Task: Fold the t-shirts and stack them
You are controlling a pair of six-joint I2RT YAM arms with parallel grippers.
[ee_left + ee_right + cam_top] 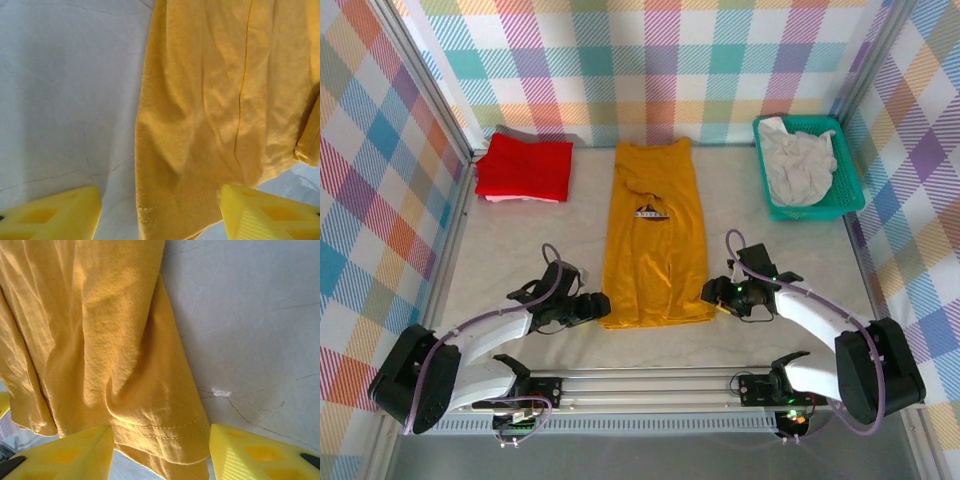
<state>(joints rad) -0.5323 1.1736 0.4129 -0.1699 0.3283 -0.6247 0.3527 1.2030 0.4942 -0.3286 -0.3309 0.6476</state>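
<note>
The mustard-yellow t-shirt (655, 235) lies in a long narrow strip down the middle of the table, its dark logo facing up. My left gripper (598, 305) sits at the shirt's near left corner. In the left wrist view that gripper (160, 200) is open, its yellow fingers (55, 215) standing on either side of the stitched hem (175, 205). My right gripper (712, 293) is at the near right corner. It too is open (161, 440), and the hem corner (165, 432) lies between its jaws. A folded red t-shirt (525, 167) rests at the back left. An off-white t-shirt (800, 165) lies crumpled in the basket.
The teal mesh basket (850, 195) stands at the back right corner. Checked walls close in the table on three sides. A metal rail (650, 385) carrying both arm bases runs along the near edge. Bare tabletop (520, 250) flanks the yellow shirt.
</note>
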